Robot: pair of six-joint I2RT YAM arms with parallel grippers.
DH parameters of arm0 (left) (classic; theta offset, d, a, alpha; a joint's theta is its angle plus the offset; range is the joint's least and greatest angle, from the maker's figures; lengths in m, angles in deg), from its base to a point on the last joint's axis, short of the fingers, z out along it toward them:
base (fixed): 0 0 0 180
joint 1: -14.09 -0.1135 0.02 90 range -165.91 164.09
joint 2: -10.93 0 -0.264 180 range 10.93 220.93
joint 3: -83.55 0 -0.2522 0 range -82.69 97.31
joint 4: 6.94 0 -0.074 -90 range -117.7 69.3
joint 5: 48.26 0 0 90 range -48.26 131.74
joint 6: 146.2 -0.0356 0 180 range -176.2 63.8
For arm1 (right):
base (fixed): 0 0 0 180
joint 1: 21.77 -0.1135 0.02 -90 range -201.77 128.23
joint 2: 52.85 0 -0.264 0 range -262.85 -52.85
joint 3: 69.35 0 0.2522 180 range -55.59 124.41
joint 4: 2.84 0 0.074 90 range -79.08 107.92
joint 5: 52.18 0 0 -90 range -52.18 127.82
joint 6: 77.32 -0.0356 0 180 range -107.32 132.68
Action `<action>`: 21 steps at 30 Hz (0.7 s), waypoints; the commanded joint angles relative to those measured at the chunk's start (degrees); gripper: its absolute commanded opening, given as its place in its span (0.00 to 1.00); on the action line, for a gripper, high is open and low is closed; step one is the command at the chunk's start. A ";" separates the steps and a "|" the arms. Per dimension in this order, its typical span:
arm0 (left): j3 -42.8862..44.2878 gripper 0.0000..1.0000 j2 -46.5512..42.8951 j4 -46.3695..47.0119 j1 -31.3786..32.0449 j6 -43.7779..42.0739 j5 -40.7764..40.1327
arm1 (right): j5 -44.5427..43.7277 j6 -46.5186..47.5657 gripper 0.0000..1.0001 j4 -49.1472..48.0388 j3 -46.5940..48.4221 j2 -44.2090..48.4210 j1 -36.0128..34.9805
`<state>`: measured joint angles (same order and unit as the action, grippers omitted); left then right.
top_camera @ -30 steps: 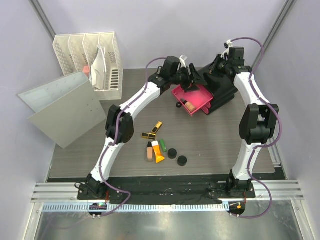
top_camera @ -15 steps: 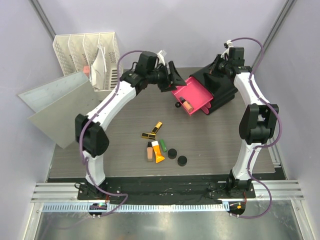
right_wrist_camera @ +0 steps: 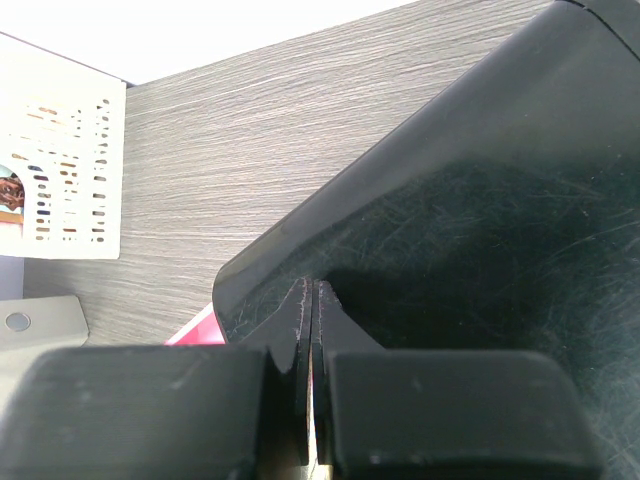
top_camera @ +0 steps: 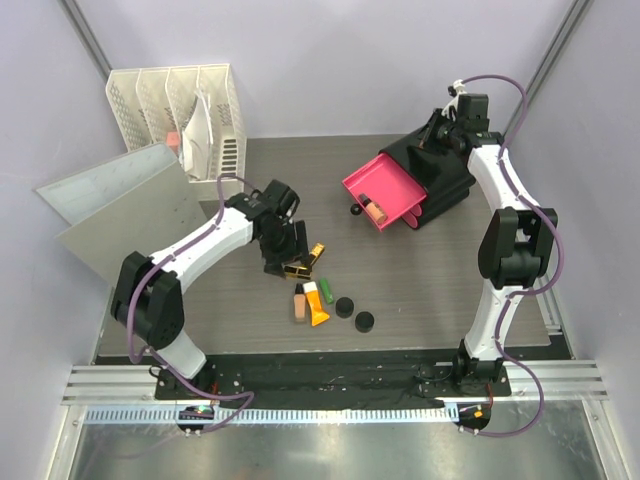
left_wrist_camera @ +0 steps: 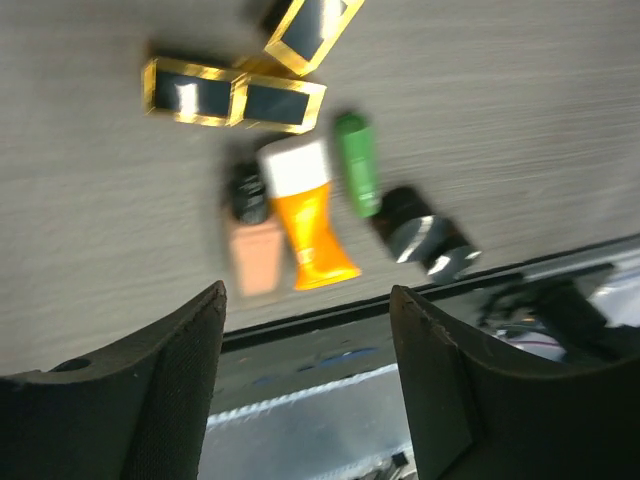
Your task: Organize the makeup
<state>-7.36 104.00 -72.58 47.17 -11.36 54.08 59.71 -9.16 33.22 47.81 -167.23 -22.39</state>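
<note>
Two gold-black lipsticks (top_camera: 297, 270): lying touching each other on the table (top_camera: 430, 290), at the far side of the cluster.
Left gripper (left_wrist_camera: 305, 370): we see its jaws standing wide apart with nothing between them, hovering above the cluster.
Orange tube (left_wrist_camera: 310, 225): white cap toward the lipsticks, lying between the beige foundation bottle (left_wrist_camera: 255, 250) and the green stick (left_wrist_camera: 358, 165).
Round black discs (top_camera: 345, 307): two, just right of the tube.
Pink drawer (top_camera: 385, 190): pulled out of the black organizer box (top_camera: 450, 175); we make out a second foundation bottle (top_camera: 374, 211) inside.
Right gripper (right_wrist_camera: 310, 300): fingers pressed together against the box, holding nothing we can see.
</note>
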 commanded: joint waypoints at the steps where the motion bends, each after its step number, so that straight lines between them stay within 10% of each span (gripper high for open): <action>1: -3.26 0.64 -2.81 -4.71 0.84 0.51 -2.23 | -2.20 1.46 0.01 11.80 -2.32 -4.88 -0.08; 21: -10.12 0.64 4.21 -2.35 5.06 -0.01 -0.12 | -1.85 1.02 0.01 12.15 -0.91 -6.02 -0.17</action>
<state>-18.96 105.49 -76.95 51.04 -10.18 52.42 60.62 -9.62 33.27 48.81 -168.11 -22.37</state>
